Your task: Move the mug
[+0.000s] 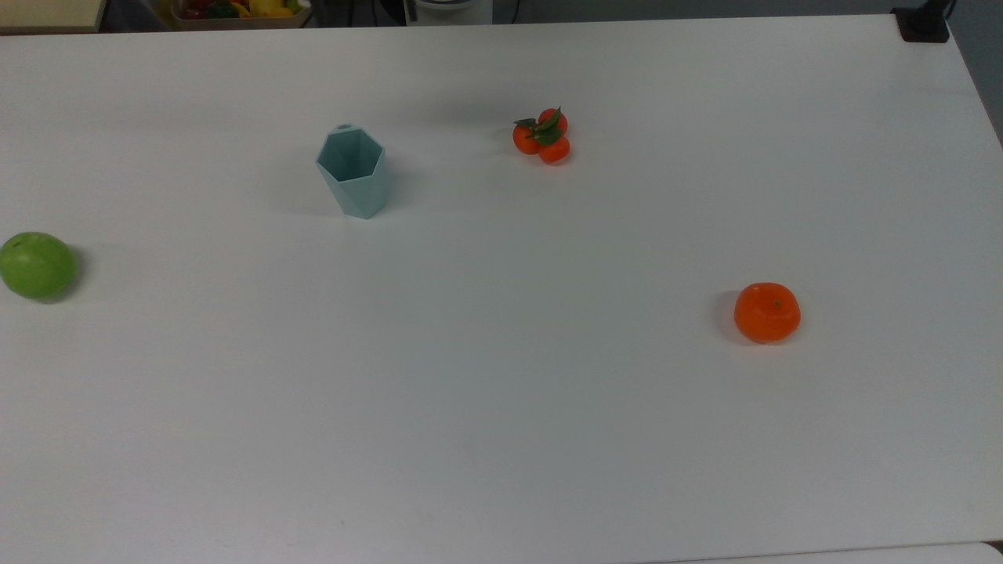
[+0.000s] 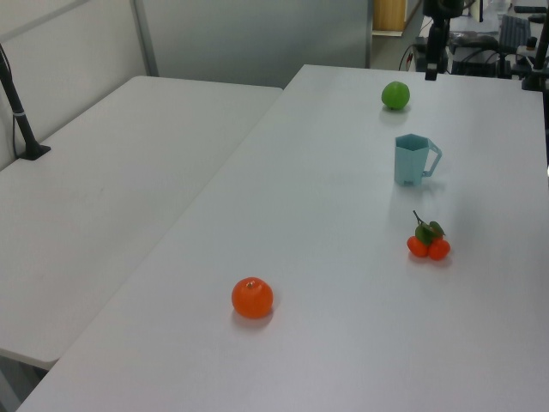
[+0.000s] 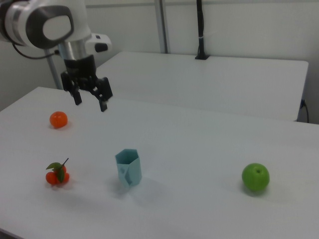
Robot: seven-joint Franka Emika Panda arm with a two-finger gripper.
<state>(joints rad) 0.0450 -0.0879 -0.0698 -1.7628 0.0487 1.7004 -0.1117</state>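
Observation:
The pale teal faceted mug (image 1: 353, 172) stands upright on the white table (image 1: 501, 392), in the top view's upper left. In the left view the mug (image 2: 415, 160) shows its flat handle pointing to the left view's right. In the right view the mug (image 3: 129, 168) sits near the front, and my gripper (image 3: 90, 103) hangs open and empty high above the table, up and to the right view's left of the mug. The dark gripper (image 2: 432, 73) also appears at the top of the left view, well above the mug.
A green apple (image 1: 36, 265) lies at the top view's left edge. A cluster of small tangerines with leaves (image 1: 543, 135) sits right of the mug, and an orange (image 1: 767, 312) lies further right. A second white table (image 2: 111, 189) adjoins in the left view.

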